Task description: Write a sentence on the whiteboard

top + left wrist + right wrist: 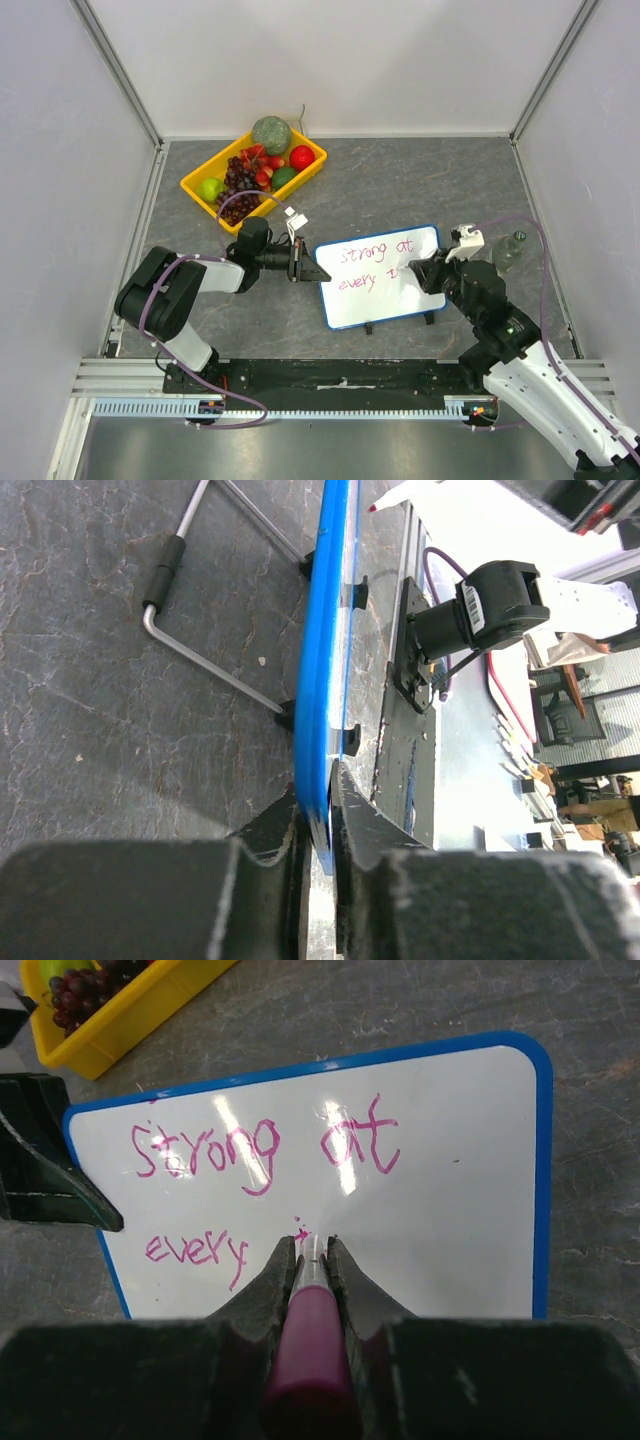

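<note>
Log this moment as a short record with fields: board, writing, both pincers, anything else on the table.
board: whiteboard, blue rim, propped on a wire stand
writing: pink sentence, "Strong at" above "every", next word barely begun
left pincer: shut on the whiteboard's left edge
right pincer: shut on a pink marker, tip at the board
other: yellow tray of fruit, far left

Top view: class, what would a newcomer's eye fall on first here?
The whiteboard in the middle, with pink writing reading "Strong at every", draws the eye first. The left gripper pinches its left edge, while the right gripper holds a marker at the second line. At the back left sits a yellow tray of fruit.
</note>
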Tool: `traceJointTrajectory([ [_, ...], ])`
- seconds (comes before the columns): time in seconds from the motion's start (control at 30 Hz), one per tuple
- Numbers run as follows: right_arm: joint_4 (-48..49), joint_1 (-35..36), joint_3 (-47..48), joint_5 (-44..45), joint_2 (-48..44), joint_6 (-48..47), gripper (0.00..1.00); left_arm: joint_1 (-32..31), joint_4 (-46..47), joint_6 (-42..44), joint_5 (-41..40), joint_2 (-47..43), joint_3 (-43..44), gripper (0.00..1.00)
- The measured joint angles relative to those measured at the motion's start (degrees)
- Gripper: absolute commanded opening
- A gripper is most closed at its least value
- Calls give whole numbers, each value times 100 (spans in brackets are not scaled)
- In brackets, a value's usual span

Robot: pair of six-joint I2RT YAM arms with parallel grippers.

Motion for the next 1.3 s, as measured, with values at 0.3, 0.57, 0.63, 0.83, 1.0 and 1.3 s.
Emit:
traceJointTrajectory([
  [0.3,214,-4,398,-214,-160,0,0,0,15,39,-210,-48,-245,50],
  [0.57,291,-4,446,-323,-240,-11,0,0,929,-466,-264,-243,-817,59],
  [0.63,293,-4,446,-328,-243,-13,0,-2,1416,-730,-264,-170,-949,59],
  [0.83,295,-4,446,-339,-238,-17,0,-68,2828,-1572,-264,555,-981,49],
  [1.0,295,-4,446,-348,-238,-57,0,-258,3252,-2039,-350,1117,-857,21],
  [1.3,293,-4,444,-345,-227,-133,0,-306,3427,-2004,-498,1150,-839,2],
])
